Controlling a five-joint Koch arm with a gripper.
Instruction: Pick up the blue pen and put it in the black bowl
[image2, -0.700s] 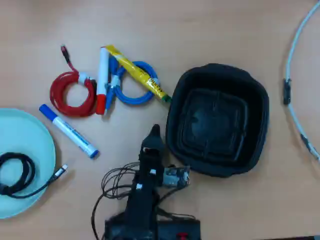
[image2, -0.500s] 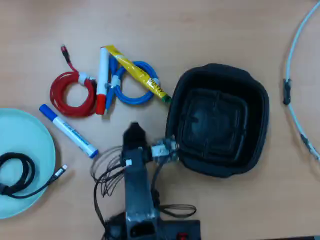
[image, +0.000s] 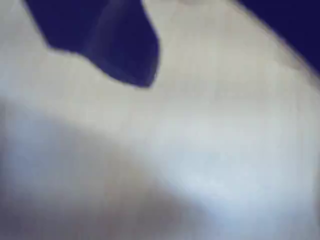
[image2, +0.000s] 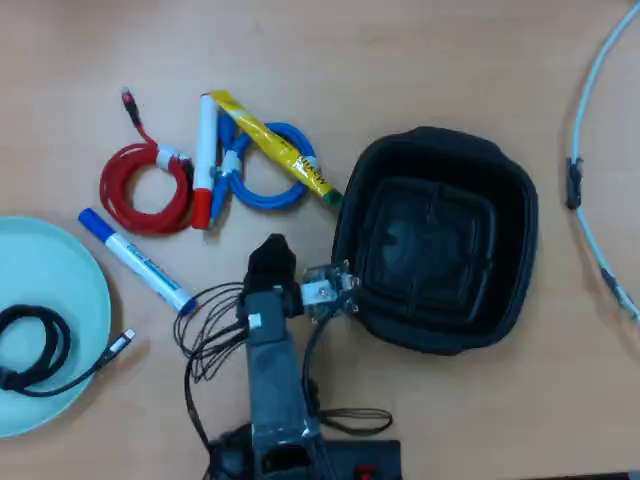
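The blue pen, white barrel with a blue cap, lies diagonally on the wooden table, left of my arm in the overhead view. The black bowl stands right of the arm and looks empty. My gripper is between them, pointing away from the base, apart from both pen and bowl. The wrist view is badly blurred. It shows only a pale surface and two dark jaw parts at the top. Whether the jaws are open does not show.
A red coiled cable, a white marker with red cap, a blue coiled cable and a yellow pen lie ahead of the gripper. A turquoise plate holding a black cable is at far left. A light blue cable runs along the right.
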